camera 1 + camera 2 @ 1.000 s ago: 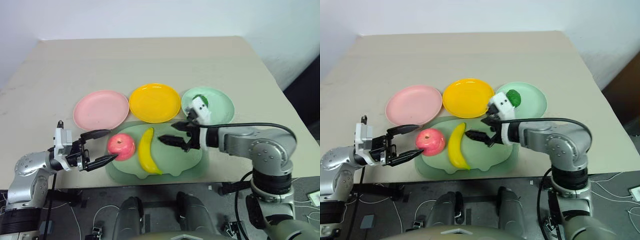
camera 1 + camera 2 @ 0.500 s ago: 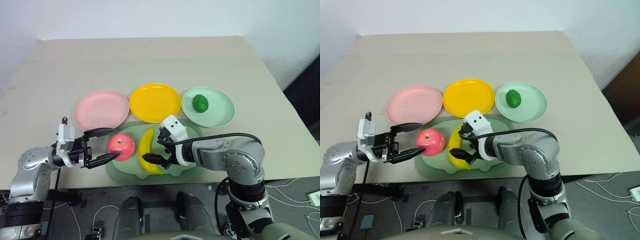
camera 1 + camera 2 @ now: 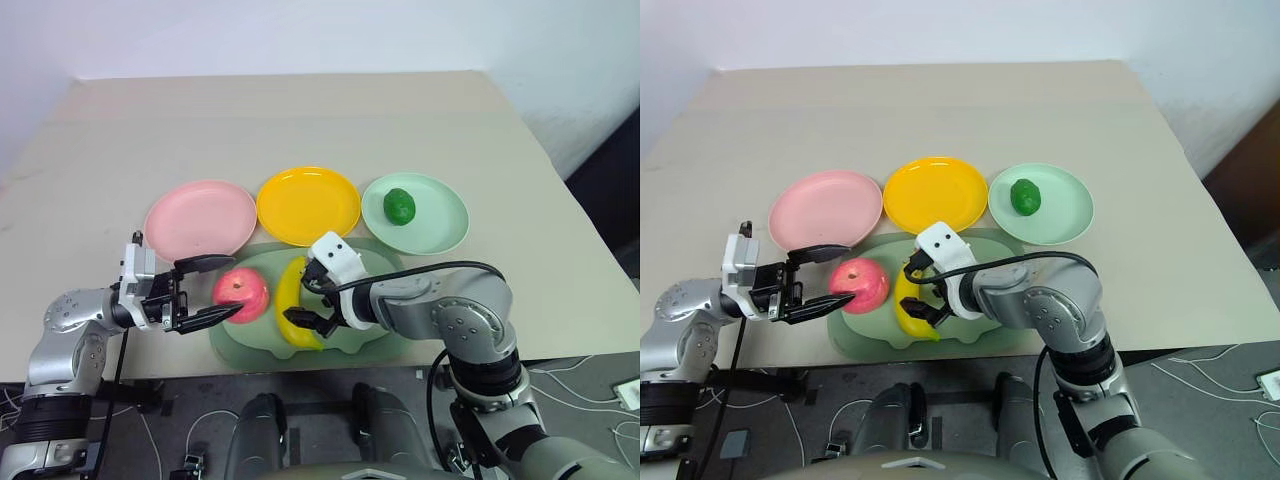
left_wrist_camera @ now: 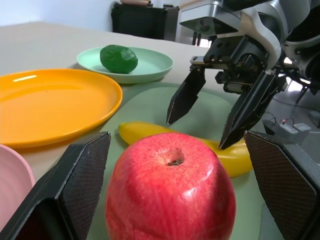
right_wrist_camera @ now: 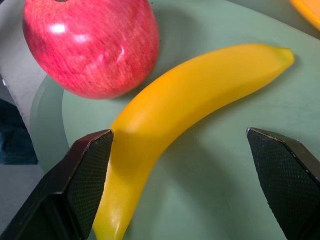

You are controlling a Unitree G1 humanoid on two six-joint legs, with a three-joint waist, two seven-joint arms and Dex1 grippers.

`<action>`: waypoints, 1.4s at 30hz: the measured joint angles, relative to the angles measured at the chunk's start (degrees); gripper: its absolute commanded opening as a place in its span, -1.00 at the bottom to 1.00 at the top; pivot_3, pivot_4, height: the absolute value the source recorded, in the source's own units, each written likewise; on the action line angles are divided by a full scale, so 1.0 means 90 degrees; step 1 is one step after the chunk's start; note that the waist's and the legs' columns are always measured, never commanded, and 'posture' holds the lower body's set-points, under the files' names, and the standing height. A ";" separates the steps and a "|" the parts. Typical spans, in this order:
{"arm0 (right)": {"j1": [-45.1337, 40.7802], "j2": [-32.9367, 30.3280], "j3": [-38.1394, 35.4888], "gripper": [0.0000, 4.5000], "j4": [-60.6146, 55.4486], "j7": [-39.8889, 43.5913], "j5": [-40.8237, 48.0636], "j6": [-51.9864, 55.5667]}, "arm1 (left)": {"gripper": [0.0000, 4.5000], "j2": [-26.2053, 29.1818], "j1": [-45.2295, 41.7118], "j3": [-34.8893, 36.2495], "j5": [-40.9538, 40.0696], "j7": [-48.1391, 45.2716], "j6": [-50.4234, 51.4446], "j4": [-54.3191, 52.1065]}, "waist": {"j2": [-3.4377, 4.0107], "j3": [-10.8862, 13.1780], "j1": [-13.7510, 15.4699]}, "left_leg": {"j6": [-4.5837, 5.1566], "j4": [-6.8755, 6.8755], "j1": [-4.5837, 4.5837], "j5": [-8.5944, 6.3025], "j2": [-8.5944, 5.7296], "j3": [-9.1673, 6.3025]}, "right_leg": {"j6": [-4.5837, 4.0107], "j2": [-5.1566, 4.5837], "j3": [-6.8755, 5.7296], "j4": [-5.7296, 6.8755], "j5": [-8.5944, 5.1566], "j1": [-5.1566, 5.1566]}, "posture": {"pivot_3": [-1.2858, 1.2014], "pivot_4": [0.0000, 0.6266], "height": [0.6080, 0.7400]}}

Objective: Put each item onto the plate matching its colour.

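Straddling the banana (image 5: pixel 175 115) with the right hand (image 3: pixel 313 303), fingers spread wide and gripping nothing, one black fingertip either side of the fruit's lower half. Hovering just above the mat (image 3: pixel 385 335), not yet touching peel as far as can be told. Best done by dropping a little further, centring on the thick middle of the curve rather than the tapered end, then closing across the narrow width so the glossy skin cannot squirt out. Worth keeping clear of the apple (image 3: pixel 241 293), which sits just beside the banana on the same mat. After closing, lifting straight up before swinging toward the yellow plate (image 3: pixel 308 205), which lies just beyond the mat, between the pink plate (image 3: pixel 200 219) and the green plate (image 3: pixel 440 215).

Flanking the apple with the left hand (image 3: pixel 213 291), likewise spread and empty, upper finger just beyond the fruit's far side and lower finger over its near part. Likely a matter of closing only once the right arm has moved off, since both hands crowd the same small patch of mat.

Already settled: lime (image 3: pixel 399 206) resting on the green plate. Pink and yellow plates bare on the table (image 3: pixel 300 120).
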 measured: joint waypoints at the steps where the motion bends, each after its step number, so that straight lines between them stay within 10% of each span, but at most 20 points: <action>1: -0.0015 0.0058 0.0013 0.99 0.0040 -0.0067 0.0004 0.0000 | 1.00 0.0003 0.0000 0.0000 0.0002 0.0000 0.0017 -0.0007 | 0.0000 0.0000 -0.0001 | 0.0000 0.0000 0.0000 0.0000 0.0000 0.0000 | 0.0000 0.0000 0.0000 -0.0001 0.0000 0.0000 | 0.03 -0.52 0.15; 19: -0.0220 -0.0025 0.0395 0.99 0.0318 -0.0739 0.0164 0.0000 | 1.00 0.0139 -0.0215 -0.0133 0.0067 -0.0102 0.0220 -0.0035 | -0.0001 -0.0001 0.0005 | 0.0000 0.0000 -0.0004 0.0000 0.0000 0.0000 | 0.0000 0.0000 0.0000 -0.0004 0.0000 -0.0001 | 0.03 -0.52 0.15; 28: -0.0250 -0.0712 0.0335 -0.23 0.0303 -0.0455 -0.0013 -0.0050 | 1.00 0.0064 -0.0308 -0.0182 0.0118 -0.0095 0.0189 0.0044 | -0.0002 -0.0002 0.0014 | 0.0000 0.0001 -0.0005 0.0000 0.0000 0.0001 | 0.0001 -0.0001 0.0000 -0.0006 -0.0001 0.0001 | 0.03 -0.52 0.15; 42: -0.0207 -0.2691 -0.0617 -0.23 0.0230 0.1927 0.1695 -0.0003 | 1.00 -0.0106 -0.0469 -0.0227 0.0203 -0.0103 -0.0036 0.0298 | -0.0005 0.0003 -0.0008 | 0.0001 -0.0001 -0.0008 0.0000 0.0000 -0.0002 | 0.0010 0.0001 0.0000 -0.0012 -0.0007 -0.0006 | 0.03 -0.52 0.15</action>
